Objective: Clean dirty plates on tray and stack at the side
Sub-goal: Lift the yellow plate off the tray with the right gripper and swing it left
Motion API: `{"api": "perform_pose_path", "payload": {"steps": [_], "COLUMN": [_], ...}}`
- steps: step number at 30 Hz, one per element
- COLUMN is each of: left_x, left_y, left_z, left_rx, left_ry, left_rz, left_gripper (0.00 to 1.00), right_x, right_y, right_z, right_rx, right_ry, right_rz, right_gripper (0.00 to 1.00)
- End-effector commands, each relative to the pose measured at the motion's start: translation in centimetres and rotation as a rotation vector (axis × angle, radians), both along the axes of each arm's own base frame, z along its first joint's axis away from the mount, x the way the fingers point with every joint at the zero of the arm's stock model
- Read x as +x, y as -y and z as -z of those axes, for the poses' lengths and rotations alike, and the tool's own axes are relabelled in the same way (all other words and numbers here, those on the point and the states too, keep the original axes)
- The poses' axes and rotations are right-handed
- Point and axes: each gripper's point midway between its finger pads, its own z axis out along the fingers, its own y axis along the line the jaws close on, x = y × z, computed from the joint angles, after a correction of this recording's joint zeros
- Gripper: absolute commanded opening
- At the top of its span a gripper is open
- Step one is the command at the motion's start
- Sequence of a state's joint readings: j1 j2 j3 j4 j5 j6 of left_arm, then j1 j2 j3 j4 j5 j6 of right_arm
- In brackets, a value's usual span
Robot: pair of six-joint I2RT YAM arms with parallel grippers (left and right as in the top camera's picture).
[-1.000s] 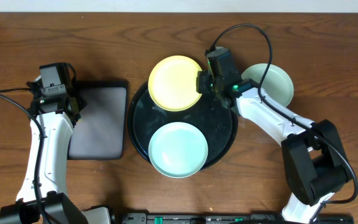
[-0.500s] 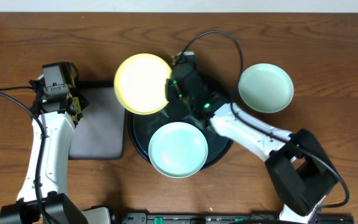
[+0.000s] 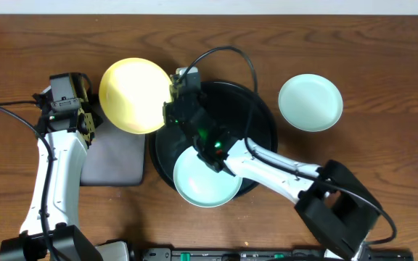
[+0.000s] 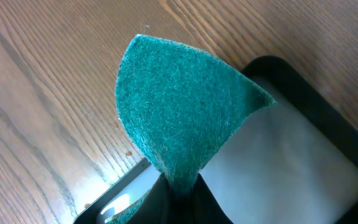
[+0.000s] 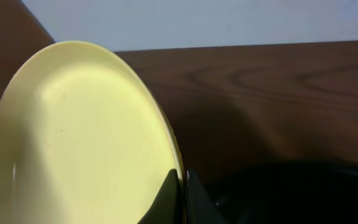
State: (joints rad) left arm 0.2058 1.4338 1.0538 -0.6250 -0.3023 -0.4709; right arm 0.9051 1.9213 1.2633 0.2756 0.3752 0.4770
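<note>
Plate meets sponge: my right gripper (image 5: 182, 194) pinches the rim of the yellow plate (image 5: 73, 143), pressed tight on its edge, holding it tilted in the air off the left side of the round black tray (image 3: 249, 119). My left gripper (image 4: 179, 196) is clamped on a folded green sponge (image 4: 179, 106) over the small rectangular tray (image 4: 303, 155), just beside the plate. The step in hand looks like wiping this plate; no smear shows clearly on its face. Next, sponge and plate must meet face to face, my right grip firm enough that scrubbing cannot lever the plate loose. Further off, one mint plate (image 3: 207, 175) sits on the round tray, and a second mint plate (image 3: 310, 102) lies alone on the table (image 3: 383, 58) at far right
</note>
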Motion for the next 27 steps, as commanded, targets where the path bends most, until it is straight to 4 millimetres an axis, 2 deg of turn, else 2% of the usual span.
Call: {"api": "perform_pose_path", "payload": {"steps": [1,12,21,27], "left_x": [-0.4,-1.3,-1.3,-1.3], "left_y": [-0.4,-1.1,-1.1,-1.1], "left_z": [0.2,-1.0,-1.0,-1.0], "left_rx": [0.029,0.068,0.065,0.065], "left_ry": [-0.023,-0.005,-0.001,0.0], "left_rz": [-0.006,-0.06,-0.066,-0.066], "left_gripper": [0.07,0.07,0.07,0.07], "right_x": [0.9,1.9,2.5,2.7], "right_y": [-0.1,-2.4,-3.4,-5.2], "right_z": [0.1,-1.1,-0.5,0.6], "right_rx": [-0.044,-0.086,-0.112,-0.245], "right_ry": [0.037,0.2,0.297,0.409], "right_rz": [0.021,-0.03,-0.051,-0.104], "right_gripper": [0.02,0.02,0.02,0.02]}}
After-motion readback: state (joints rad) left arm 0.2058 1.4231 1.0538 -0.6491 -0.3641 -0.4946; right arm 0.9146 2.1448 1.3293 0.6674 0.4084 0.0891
